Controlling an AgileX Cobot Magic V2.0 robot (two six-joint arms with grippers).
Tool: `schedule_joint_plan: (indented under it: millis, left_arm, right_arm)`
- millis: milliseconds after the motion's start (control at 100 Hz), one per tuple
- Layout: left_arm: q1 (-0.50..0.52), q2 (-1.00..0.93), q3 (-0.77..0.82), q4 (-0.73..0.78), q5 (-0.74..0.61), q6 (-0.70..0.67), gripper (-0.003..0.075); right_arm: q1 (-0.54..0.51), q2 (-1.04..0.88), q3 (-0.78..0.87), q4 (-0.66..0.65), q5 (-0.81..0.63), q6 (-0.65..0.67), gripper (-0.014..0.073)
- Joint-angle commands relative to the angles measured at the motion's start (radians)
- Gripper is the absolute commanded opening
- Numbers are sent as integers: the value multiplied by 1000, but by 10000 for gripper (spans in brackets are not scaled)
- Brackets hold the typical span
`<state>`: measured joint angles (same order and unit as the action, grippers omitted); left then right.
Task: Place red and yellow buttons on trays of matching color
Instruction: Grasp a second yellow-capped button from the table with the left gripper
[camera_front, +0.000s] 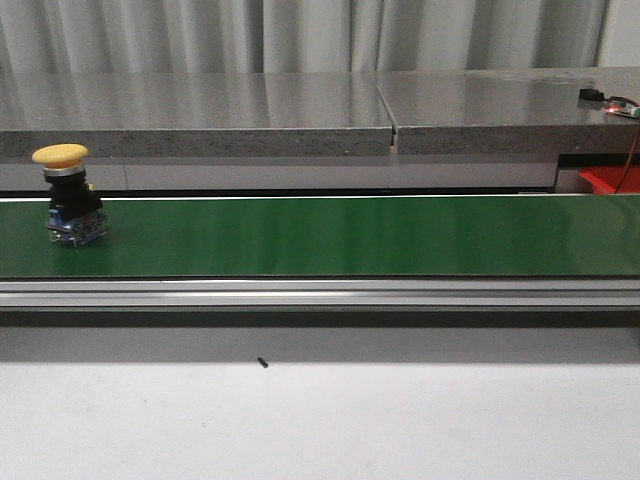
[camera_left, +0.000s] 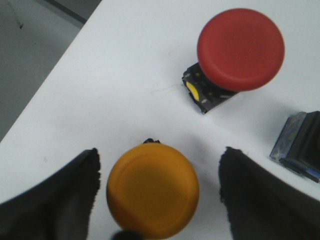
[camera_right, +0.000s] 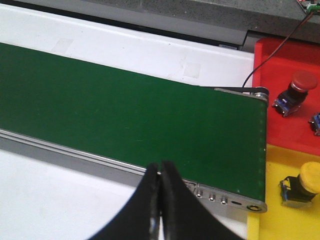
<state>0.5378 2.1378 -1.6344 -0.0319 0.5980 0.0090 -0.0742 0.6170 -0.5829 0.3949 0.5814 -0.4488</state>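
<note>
Left claw: 2 black, matte fingers, rough edges. Right claw: 2 matte black tapered fingers.

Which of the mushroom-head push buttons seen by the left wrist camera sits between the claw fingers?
The yellow mushroom-head button lies between the open left claw fingers. The red mushroom-head button stands farther off on the white table, outside the fingers.
</note>
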Motion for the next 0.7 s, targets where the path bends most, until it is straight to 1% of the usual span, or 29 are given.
schedule_joint_plan:
  millis: [0, 60, 130, 200, 270, 340, 480, 690]
  left_arm:
    - [-4, -55, -33, -8, -47, 0, 307]
    - [-4, -55, -33, -8, -51, 0, 214]
    - [-4, -55, -33, -8, -56, 0, 127]
    - [-4, -55, -35, -8, -58, 0, 57]
    - [-4, -55, -45, -8, -41, 0, 6]
    - [-4, -55, -71, -8, -1, 0, -20]
    - [-4, -83, -117, -12, 85, 0, -20]
    - [-4, -212, -121, -84, 134, 0, -20]
  right_arm:
    - [-2, -2, -28, 10, -61, -4, -68]
    - [-2, -2, -28, 10, -61, -4, -68]
    - [-2, -2, -28, 10, -61, -4, -68]
    - [-2, -2, -28, 10, -61, -4, -68]
    - [-2, -2, -28, 10, -61, -4, -68]
    - [-2, -2, -28, 10, -61, -4, -68]
    - [-2, -2, -28, 10, -61, -4, -68]
    - [-2, -2, -28, 10, -61, -4, -68]
